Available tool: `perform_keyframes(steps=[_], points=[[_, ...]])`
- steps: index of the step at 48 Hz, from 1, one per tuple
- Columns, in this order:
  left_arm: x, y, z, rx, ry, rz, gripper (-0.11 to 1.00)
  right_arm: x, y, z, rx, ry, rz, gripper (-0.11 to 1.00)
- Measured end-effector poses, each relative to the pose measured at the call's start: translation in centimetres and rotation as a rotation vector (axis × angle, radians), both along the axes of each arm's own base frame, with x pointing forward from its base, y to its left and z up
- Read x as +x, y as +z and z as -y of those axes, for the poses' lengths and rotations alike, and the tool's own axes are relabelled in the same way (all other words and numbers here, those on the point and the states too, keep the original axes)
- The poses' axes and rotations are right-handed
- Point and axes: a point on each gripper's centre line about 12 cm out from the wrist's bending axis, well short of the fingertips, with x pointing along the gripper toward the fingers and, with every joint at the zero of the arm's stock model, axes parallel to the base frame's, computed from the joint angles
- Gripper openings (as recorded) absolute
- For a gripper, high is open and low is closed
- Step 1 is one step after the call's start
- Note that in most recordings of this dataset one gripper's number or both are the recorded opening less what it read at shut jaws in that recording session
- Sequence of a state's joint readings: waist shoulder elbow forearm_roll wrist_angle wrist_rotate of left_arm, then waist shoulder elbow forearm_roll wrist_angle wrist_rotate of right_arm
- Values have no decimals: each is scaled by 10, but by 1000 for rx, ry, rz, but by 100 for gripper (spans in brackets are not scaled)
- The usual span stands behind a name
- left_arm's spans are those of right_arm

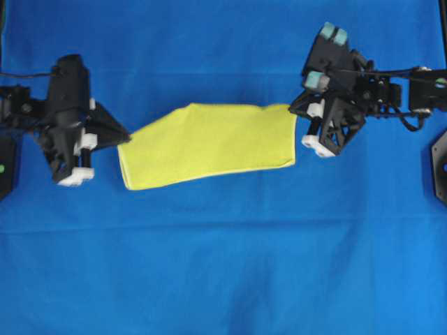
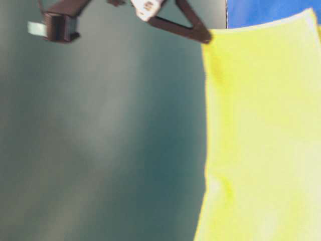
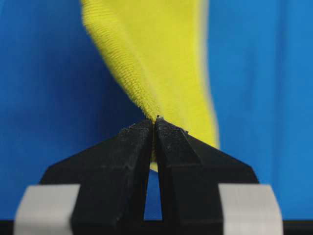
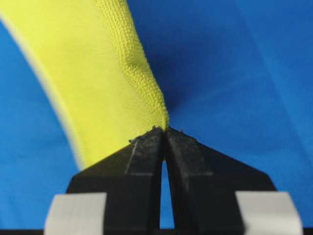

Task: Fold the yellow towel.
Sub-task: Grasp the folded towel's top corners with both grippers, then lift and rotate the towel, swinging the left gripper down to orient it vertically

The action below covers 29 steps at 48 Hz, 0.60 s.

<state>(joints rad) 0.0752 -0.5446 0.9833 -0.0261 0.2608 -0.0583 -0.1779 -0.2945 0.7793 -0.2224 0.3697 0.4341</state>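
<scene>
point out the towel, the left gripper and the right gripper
towel [image 1: 209,143], overhead view, middle of the folded cloth
left gripper [image 3: 155,123], left wrist view, where its fingers pinch the towel
right gripper [image 4: 164,131], right wrist view, where its fingers pinch the towel
</scene>
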Motion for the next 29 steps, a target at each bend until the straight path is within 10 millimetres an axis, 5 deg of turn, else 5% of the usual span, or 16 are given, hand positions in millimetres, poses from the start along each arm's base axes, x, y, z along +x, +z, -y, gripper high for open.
perform_keyframes(steps=[14, 29], points=[[1, 6, 10, -3, -31, 74, 1, -1, -2, 8, 7, -34, -6, 2], [25, 4, 45, 9, -168, 177, 1, -5, 1, 59, -27, -168, 0, 2]])
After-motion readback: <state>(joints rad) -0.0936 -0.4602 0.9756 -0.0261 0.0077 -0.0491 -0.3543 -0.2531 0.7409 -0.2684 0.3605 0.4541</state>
